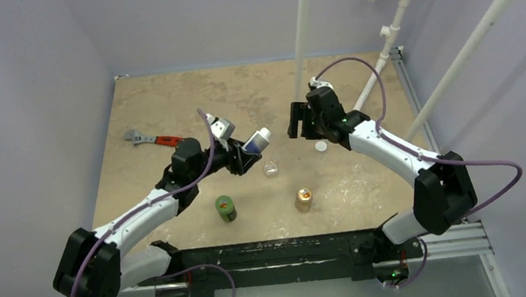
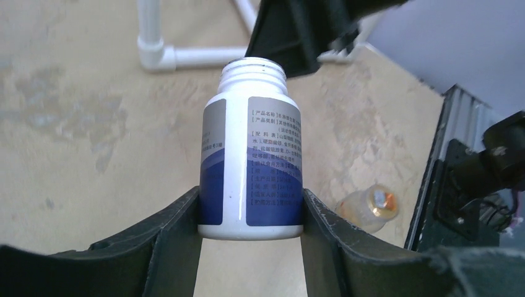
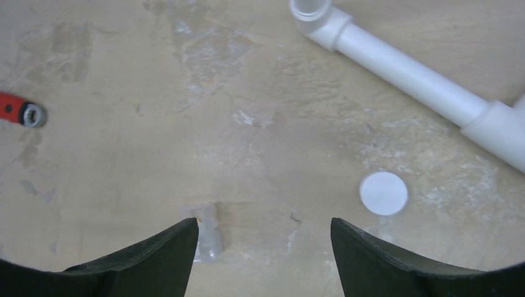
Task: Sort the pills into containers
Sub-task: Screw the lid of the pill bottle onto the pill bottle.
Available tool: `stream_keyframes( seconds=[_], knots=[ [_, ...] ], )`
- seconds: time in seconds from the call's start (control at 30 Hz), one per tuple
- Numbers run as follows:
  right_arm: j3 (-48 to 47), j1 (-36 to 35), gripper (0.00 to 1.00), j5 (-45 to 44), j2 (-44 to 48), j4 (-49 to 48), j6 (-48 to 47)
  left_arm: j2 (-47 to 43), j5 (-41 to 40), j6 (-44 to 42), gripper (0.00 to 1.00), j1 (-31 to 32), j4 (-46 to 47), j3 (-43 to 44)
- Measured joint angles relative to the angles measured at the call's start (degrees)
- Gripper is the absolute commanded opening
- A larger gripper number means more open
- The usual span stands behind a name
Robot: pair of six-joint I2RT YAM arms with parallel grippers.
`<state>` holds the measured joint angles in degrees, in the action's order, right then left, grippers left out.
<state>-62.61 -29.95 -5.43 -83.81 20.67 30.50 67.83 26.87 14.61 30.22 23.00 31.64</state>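
**A:** Overhead first. The table (image 1: 166, 99) is boxed in by walls (image 1: 20, 108) at the back and on the left. White pipes (image 1: 407, 0) rise at the back right, close behind the right gripper (image 1: 300, 122).

**B:** Any room to move?

**A:** Plenty of bare top across the back left. A wrench (image 1: 152, 139) lies near the left edge. Toward the front, a green bottle (image 1: 226, 208) and a tan-orange bottle (image 1: 304, 199) stand apart, with a lane between them.

**B:** Claws?

**A:** The left gripper (image 2: 251, 213) is pinching a white bottle (image 2: 251, 142) low on its body. It has a blue label, its neck is uncapped, and it is tipped toward the middle. The right gripper's fingers are spread wide with nothing between them, hovering over the table. A white cap (image 3: 384, 193) lies flat just beside it.

**B:** And the clear case?

**A:** The clear case (image 1: 270, 168) sits on the table between the two arms, just on the near side of the bottle's mouth. It's low, small and see-through. From the right wrist, one finger hides part of it. The pills are too small to make out.
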Motion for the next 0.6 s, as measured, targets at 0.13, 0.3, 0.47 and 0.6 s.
stream_keyframes(
  seconds=[0.13,0.3,0.47,0.6],
  knots=[
    [2.4,3.0,0.8,-2.8,0.3,1.2,1.5,-6.2,-0.2,0.9,0.0,2.8,6.7,0.0],
    [5.4,5.9,0.79,-5.2,-1.2,1.8,2.9,-14.6,1.2,2.4,0.0,3.6,10.3,0.4],
    [5.4,6.6,0.7,-7.1,-7.8,0.5,3.7,-21.6,3.3,3.2,0.0,3.6,11.3,2.0],
    [4.8,6.6,0.66,-8.9,-13.4,0.6,4.1,-24.3,4.7,3.6,0.0,3.6,10.7,3.1]
  ],
)
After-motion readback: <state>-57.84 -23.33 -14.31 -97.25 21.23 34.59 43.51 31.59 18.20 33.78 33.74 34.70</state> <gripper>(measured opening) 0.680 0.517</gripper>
